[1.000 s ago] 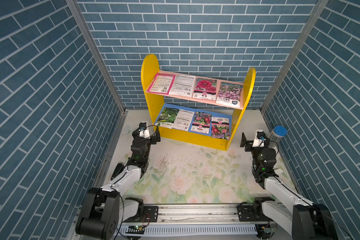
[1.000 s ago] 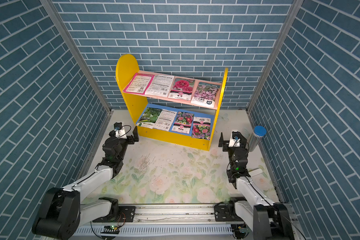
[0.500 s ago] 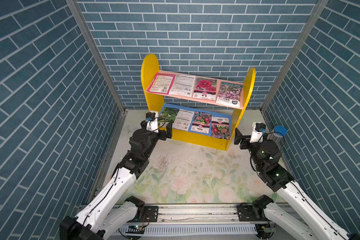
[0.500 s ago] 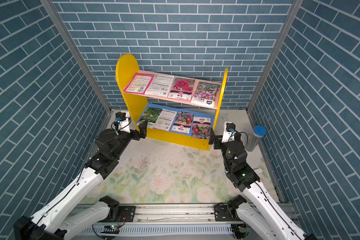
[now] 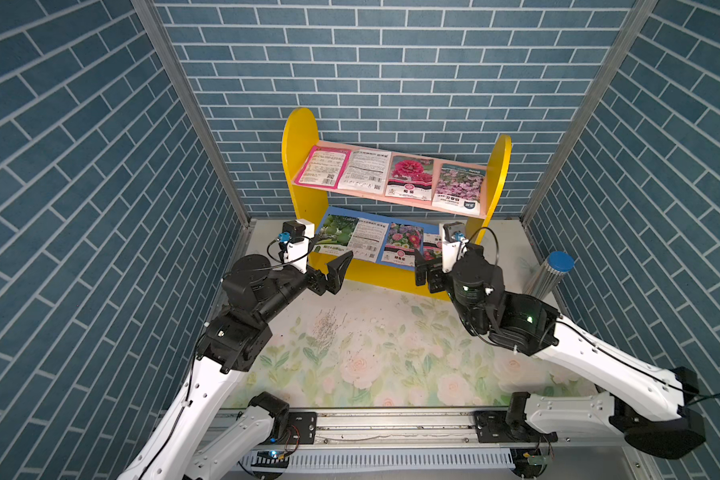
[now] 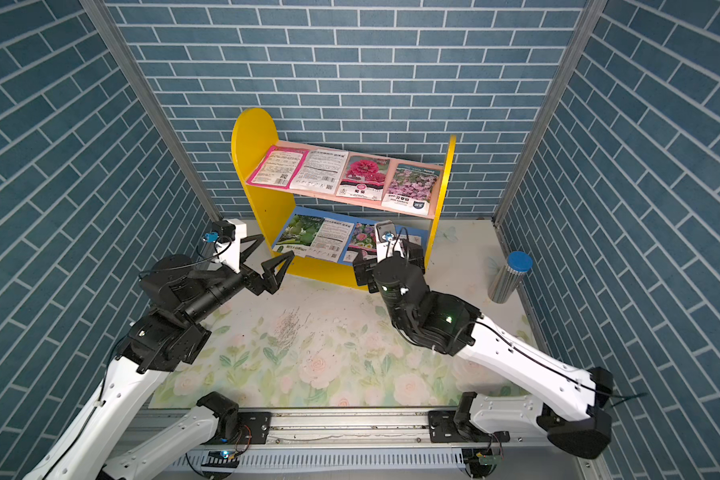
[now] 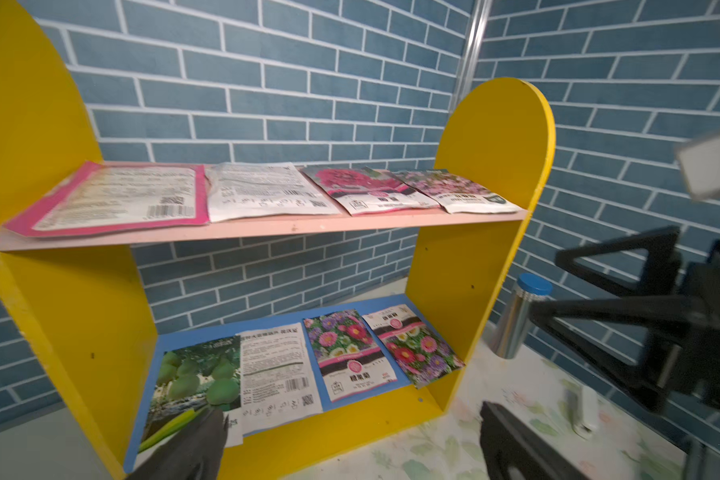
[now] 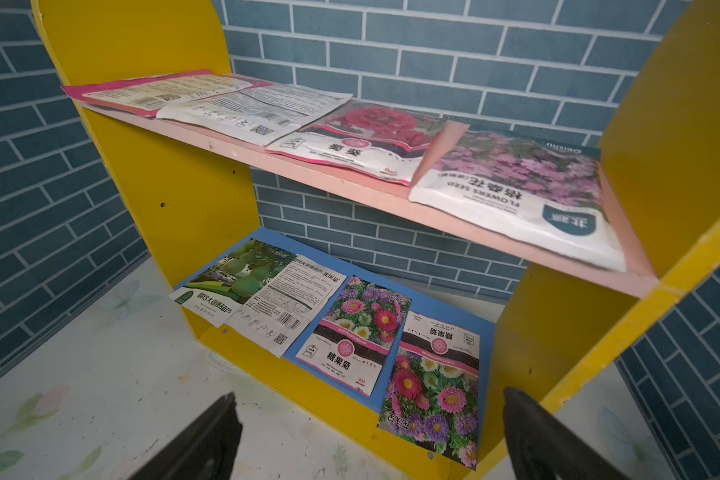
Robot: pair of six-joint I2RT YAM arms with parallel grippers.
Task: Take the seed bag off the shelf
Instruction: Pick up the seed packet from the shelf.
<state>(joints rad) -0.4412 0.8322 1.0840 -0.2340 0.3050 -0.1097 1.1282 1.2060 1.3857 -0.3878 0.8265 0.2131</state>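
Right wrist view has your right gripper [image 8: 368,419] spread wide and empty, near the aster seed bag [image 8: 433,390] at the right end of the blue lower board [image 8: 441,301] of the shelf [image 8: 150,41]. In a top view, the left gripper [image 6: 274,248] gapes empty too. Both arms have risen off the floral mat [image 5: 371,353] in the last second, so the approach is underway but no bag is taken yet.

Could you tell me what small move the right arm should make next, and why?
Probably ease the right gripper forward onto the rightmost seed bag on the pink upper board of the shelf: its jaws are open and empty, and that bag reaches the front edge.
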